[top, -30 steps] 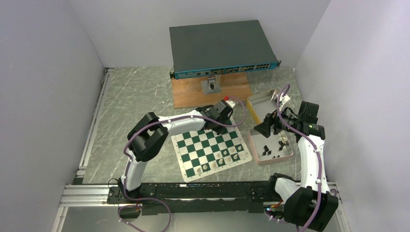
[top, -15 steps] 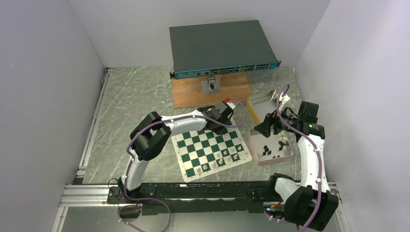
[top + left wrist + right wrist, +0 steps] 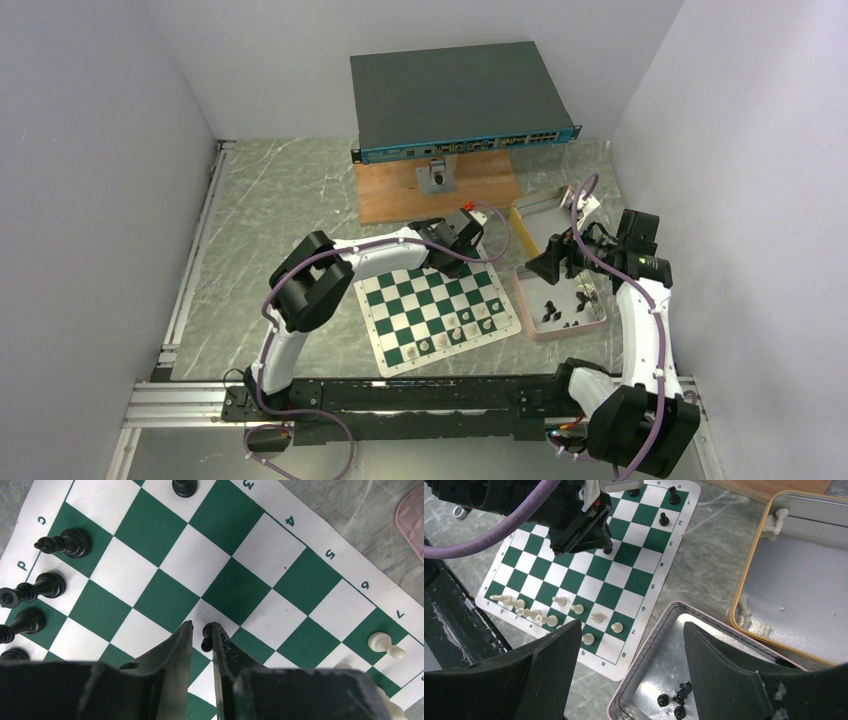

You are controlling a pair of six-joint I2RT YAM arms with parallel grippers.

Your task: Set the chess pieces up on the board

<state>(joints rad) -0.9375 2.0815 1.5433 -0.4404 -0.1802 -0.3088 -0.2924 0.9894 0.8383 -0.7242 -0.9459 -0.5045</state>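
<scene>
- Black pawn [image 3: 206, 637] is on the board [image 3: 235, 592], on a white sq, seemingly 4th row in from the board's far edge, approx mid-row
- It stands betw the fingers of the left gripper [image 3: 202, 626]. Jaws are nearly closed w/ one finger against the pawn and a sliver of white showing on the other side, so can't tell if it's really clamped
- Other black pieces [image 3: 65, 543] line the board's far edge, w/ one more black pawn [image 3: 184, 487] in the 2nd row. Most of that row is bare
- White pieces [image 3: 531, 612] sit in two rows along the board's near edge
- Right gripper [image 3: 631, 629] hangs above the pink tray [image 3: 664, 650], just off the board's right edge. Jaws are wide apart w/ nothing in them
- Spare black pieces [image 3: 676, 700] are clumped at the tray's near end
- Yellow tin [image 3: 804, 580] lies beyond the tray on the desk w/ a few white bits along its walls
- Step, by my read: seating a black pawn on the board, w/ black's side far from done
- Next, probably: get the pawn upright and centred on its sq, then part the fingers and lift straight up so neither tip knocks it
- The right arm then needs to drop into the tray and single out one piece from the clump
</scene>
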